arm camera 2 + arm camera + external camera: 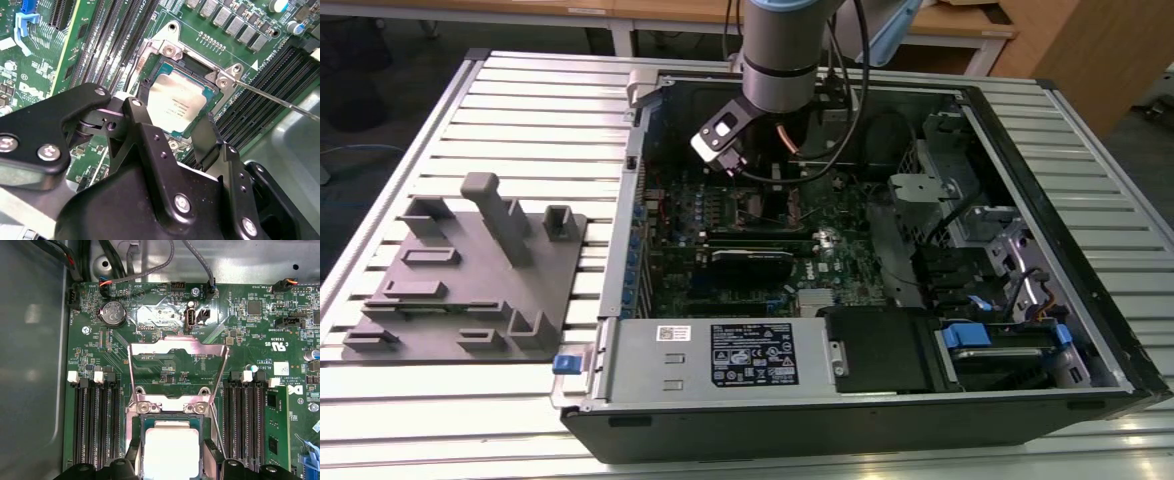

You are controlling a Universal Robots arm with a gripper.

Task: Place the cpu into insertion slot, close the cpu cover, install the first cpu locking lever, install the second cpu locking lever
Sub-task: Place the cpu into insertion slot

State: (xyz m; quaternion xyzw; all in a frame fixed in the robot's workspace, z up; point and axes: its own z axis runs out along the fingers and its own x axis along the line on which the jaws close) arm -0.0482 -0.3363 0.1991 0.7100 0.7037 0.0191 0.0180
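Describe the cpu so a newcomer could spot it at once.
Inside the open black computer case, find the green motherboard. Between its two banks of black memory slots lies the cpu: a small flat square, alone in having a pale silvery top.

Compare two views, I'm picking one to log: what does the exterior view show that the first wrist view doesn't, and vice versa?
The exterior view gives the grey fixture plate on the slatted table and the grey arm reaching into the black computer case. The first wrist view gives the small square silvery cpu seated in its socket and the thin silvery cpu cover raised open. Shared: the green motherboard.
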